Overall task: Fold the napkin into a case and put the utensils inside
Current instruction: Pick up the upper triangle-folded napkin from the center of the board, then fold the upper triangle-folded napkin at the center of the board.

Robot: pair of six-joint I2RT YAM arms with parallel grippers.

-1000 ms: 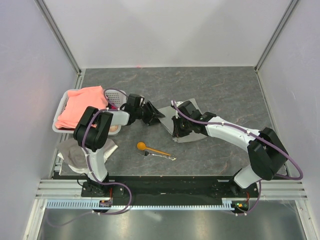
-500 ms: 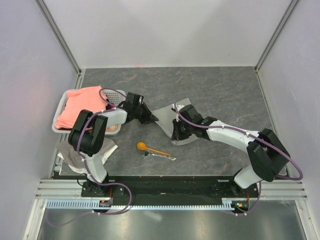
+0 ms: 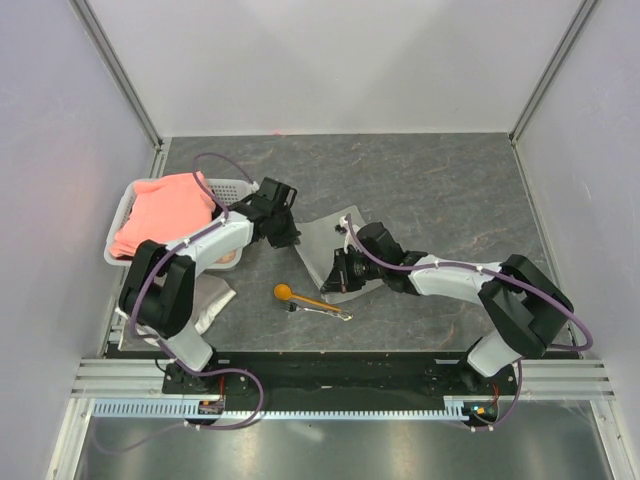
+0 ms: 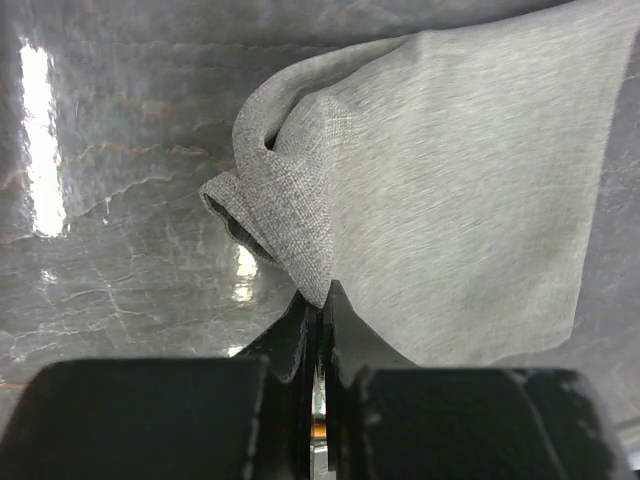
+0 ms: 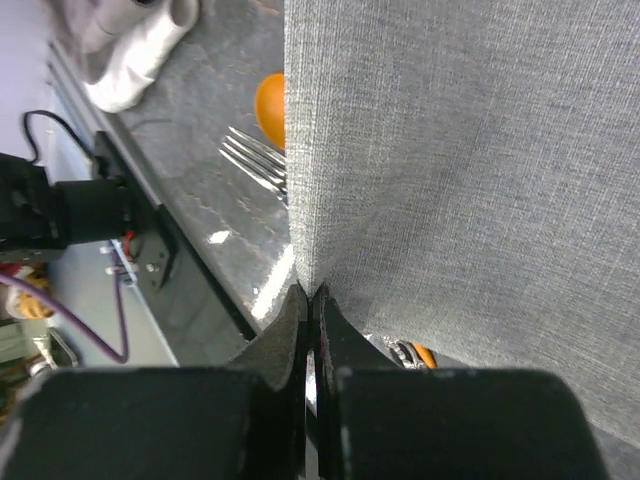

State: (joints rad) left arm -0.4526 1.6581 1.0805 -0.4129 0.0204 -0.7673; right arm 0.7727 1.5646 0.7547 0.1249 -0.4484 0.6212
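Note:
The light grey napkin (image 3: 322, 245) hangs lifted between both grippers, partly folded. My left gripper (image 3: 292, 238) is shut on a bunched corner of the napkin (image 4: 450, 190); the fingertips (image 4: 318, 302) pinch the cloth. My right gripper (image 3: 337, 279) is shut on the near edge of the napkin (image 5: 450, 200), right above the utensils. The orange spoon (image 3: 284, 292) and the silvery fork (image 3: 322, 312) lie together on the table near the front. In the right wrist view the spoon bowl (image 5: 270, 108) and fork tines (image 5: 255, 160) peek out beside the cloth. No case shows.
A white basket (image 3: 122, 212) holding a salmon-pink cloth (image 3: 165, 208) stands at the left. A whitish-grey rag (image 3: 215, 300) lies in front of it, by the left arm's base. The arms' base rail (image 3: 330, 370) runs along the near edge.
My left gripper has shut on the napkin's corner. My right gripper has carried the napkin left and nearer, toward the utensils.

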